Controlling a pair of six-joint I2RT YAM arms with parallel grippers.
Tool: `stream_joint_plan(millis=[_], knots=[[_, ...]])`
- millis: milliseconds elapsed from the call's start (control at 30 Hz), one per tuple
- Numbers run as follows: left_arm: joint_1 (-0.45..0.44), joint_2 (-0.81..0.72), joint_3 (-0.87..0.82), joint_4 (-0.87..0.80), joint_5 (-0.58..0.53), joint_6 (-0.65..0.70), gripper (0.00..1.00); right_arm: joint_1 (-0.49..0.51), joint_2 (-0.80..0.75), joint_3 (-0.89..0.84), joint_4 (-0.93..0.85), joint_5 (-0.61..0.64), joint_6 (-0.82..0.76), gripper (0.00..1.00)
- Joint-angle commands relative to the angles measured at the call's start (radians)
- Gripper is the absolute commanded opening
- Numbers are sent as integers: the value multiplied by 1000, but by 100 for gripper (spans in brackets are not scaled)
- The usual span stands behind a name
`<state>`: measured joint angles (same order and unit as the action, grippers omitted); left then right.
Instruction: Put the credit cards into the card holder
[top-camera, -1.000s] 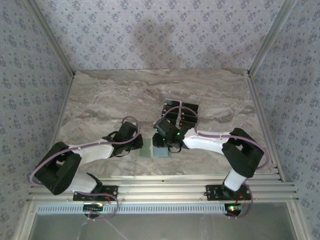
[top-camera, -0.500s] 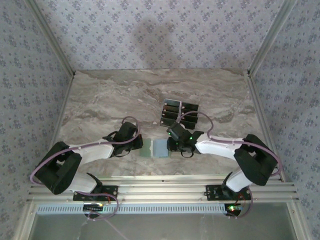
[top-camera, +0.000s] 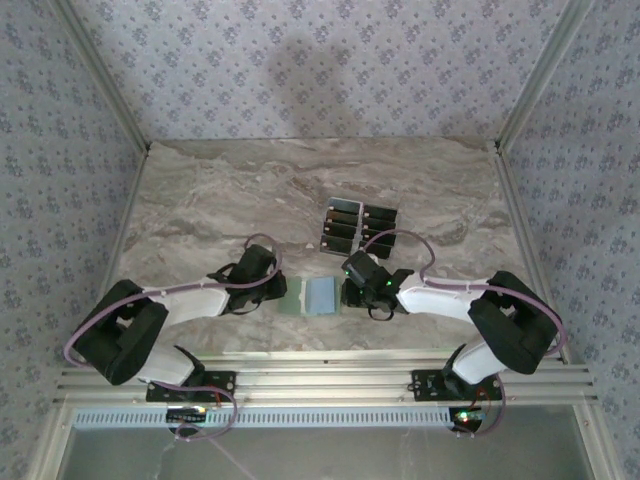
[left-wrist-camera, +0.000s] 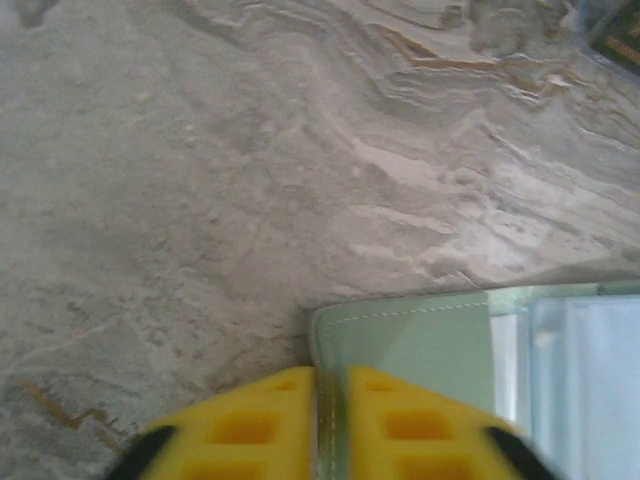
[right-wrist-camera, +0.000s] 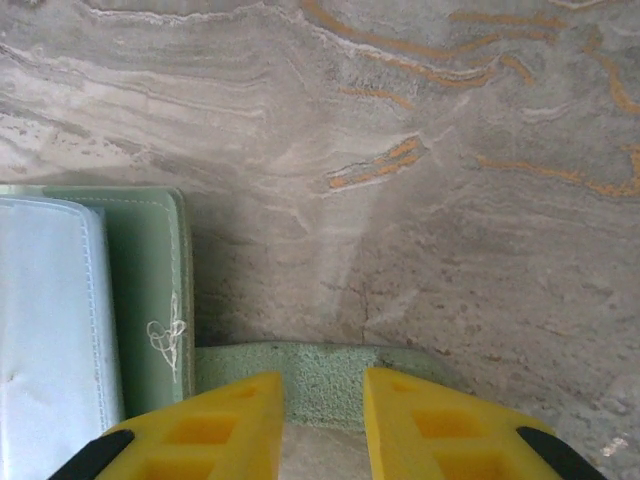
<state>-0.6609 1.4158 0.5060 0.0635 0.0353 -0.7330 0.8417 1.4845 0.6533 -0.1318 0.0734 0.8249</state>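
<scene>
Open card holder, a small squarish pale-green soft wallet (top-camera: 310, 297), lying flat on the grey-brown marble-veined tabletop (top-camera: 220, 200). Its stitched green outer flap sits at 9 o'clock and its smooth blue-grey lining at 3 o'clock. The credit cards, thin black rectangles with small light marks (top-camera: 360, 228), lie in a tidy two-column block at about 1 o'clock from the wallet, apart from it.

The left arm (top-camera: 190, 298) reaches the wallet from 9 o'clock and the right arm (top-camera: 440, 295) from 3 o'clock.

Left wrist view: the yellow, pocketed left fingers (left-wrist-camera: 265, 425) stand nearly together. The wallet's (left-wrist-camera: 410, 340) stitched left edge is caught in the narrow slit between them.

Right wrist view: the yellow right fingers (right-wrist-camera: 215, 420) stand partly apart, with bare tabletop (right-wrist-camera: 450, 150) showing in the gap. A rough-textured green strip (right-wrist-camera: 325, 375) lies across their tips, beside the wallet's (right-wrist-camera: 150, 280) green border. Whether it is gripped cannot be told.
</scene>
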Motion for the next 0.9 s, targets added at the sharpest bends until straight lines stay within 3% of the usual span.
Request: stream_joint_plan(millis=[0,67,200,467,667,867], knots=[[4,20,-15,-49,-34,-3,34,-7,28,-32,-32,12,24,30],[4,9,-11,-58,-35,-2,47,-6,22,-28,-37,12,24,30],[4,-43,7,-96,-40,5,60,-7,6,-1,-57,2,19,31],[4,-206,62,-249,-117,40,77,17,-65,101,-155,-15,-25,38],[4,-292,118,-368,-150,84,81,51,-72,197,-205,-50,-64,42],[-1,-273,146,-410,-138,98,82,84,8,269,-208,-72,-79,42]])
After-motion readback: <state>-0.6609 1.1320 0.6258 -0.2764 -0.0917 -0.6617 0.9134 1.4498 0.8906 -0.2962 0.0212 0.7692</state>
